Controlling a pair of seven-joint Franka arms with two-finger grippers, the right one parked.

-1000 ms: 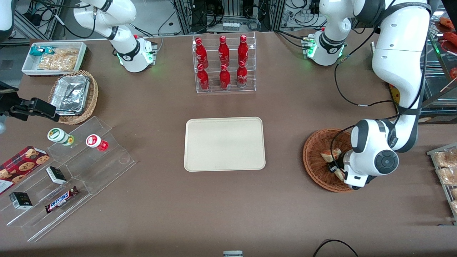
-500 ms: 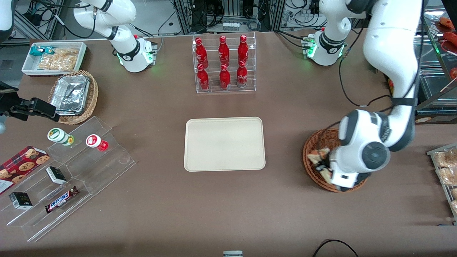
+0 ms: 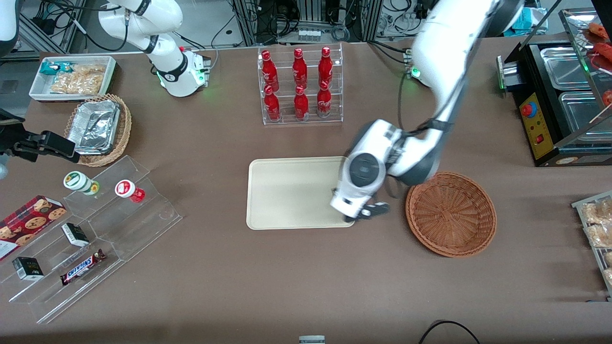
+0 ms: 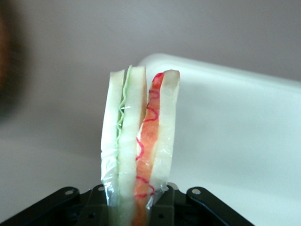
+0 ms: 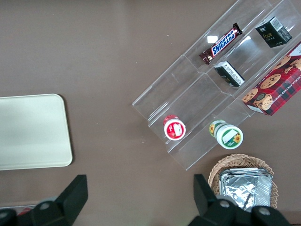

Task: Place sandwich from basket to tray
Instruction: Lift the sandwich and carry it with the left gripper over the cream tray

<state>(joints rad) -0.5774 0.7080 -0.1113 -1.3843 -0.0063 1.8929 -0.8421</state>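
My left gripper (image 3: 366, 211) hangs above the tray's corner that lies closest to the basket and the front camera. It is shut on the sandwich (image 4: 138, 141), a wrapped wedge of white bread with green and red-orange layers that stands upright between the fingers (image 4: 162, 202). In the front view the wrist hides the sandwich. The cream tray (image 3: 287, 191) is bare; its rounded corner (image 4: 235, 117) shows just past the sandwich. The round reddish-brown basket (image 3: 451, 213) sits beside the tray toward the working arm's end, with nothing in it.
A clear rack of red bottles (image 3: 300, 86) stands farther from the front camera than the tray. Toward the parked arm's end are a stepped acrylic shelf (image 3: 95, 229) with snacks, a tan basket of foil trays (image 3: 98, 128) and a white bin (image 3: 71, 76).
The left arm lifted the sandwich out of the basket and carried it sideways to the tray's near corner. The basket now holds nothing.
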